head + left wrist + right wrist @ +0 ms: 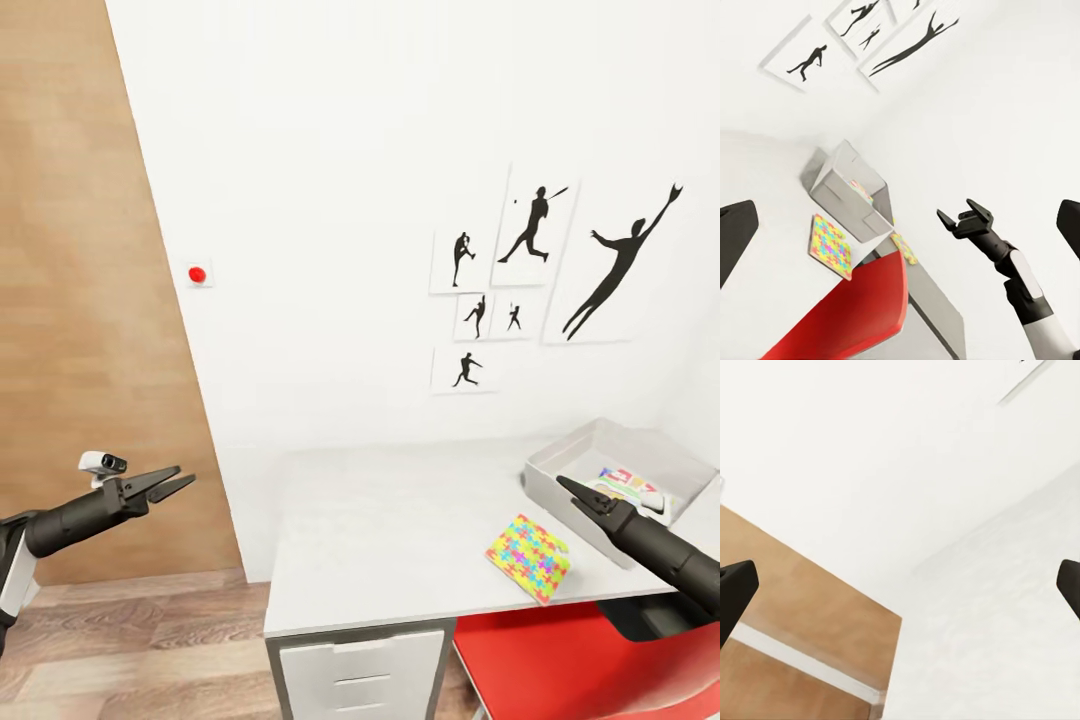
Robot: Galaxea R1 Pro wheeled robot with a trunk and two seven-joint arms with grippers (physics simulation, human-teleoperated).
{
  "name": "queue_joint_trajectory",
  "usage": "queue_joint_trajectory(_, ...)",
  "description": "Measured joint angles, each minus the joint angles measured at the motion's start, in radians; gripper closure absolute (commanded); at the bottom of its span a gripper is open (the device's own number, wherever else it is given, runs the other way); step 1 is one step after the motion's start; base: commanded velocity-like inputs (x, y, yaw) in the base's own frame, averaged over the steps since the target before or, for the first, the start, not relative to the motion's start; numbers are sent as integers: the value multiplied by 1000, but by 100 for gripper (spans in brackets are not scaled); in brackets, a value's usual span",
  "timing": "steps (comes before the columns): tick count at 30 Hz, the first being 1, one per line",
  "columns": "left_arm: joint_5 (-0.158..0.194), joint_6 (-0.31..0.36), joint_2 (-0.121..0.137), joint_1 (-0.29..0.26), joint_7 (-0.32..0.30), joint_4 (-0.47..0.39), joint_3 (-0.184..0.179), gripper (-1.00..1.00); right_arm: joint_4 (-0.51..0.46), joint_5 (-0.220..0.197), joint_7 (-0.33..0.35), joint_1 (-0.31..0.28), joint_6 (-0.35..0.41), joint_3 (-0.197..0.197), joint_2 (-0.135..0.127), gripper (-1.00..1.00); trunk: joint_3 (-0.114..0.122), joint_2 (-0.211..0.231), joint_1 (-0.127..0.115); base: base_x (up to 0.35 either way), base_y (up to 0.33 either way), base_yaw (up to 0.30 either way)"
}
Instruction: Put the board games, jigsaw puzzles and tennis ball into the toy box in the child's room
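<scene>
White wall (330, 150) takes up most of the head view, with black baseball silhouette posters (540, 280) around 2 o'clock and a little red knob (197, 273) at 9. Wood-panelled door or wall (70, 250) on the 9-10 side, plank floor (130, 650) at 7, red chair (570, 670) down at 5.

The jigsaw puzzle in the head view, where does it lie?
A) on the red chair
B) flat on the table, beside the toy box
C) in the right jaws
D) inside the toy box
B: the jigsaw puzzle lies flat on the table, outside the toy box, and neither gripper holds it.
</scene>
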Motion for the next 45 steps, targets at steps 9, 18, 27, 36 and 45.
queue_joint_trajectory(9,1,-1,-1,0,0,0,18,-100,0,0,0,0,0,6,1,-100,0,0,0,0,58,1)
queue_joint_trajectory(18,0,-1,-1,0,0,0,19,-100,0,0,-1,0,-1,6,1,-100,0,0,0,46,127,0)
queue_joint_trajectory(27,0,-2,-1,0,0,0,19,-100,0,0,-1,0,-1,6,2,-100,0,0,0,124,88,0)
queue_joint_trajectory(36,0,-1,-1,0,0,0,19,-100,0,0,-1,0,-1,6,2,-100,0,0,0,64,21,0)
queue_joint_trajectory(45,0,-1,0,0,0,0,19,-100,-2,7,-5,0,-13,11,5,-100,0,0,0,0,0,0)
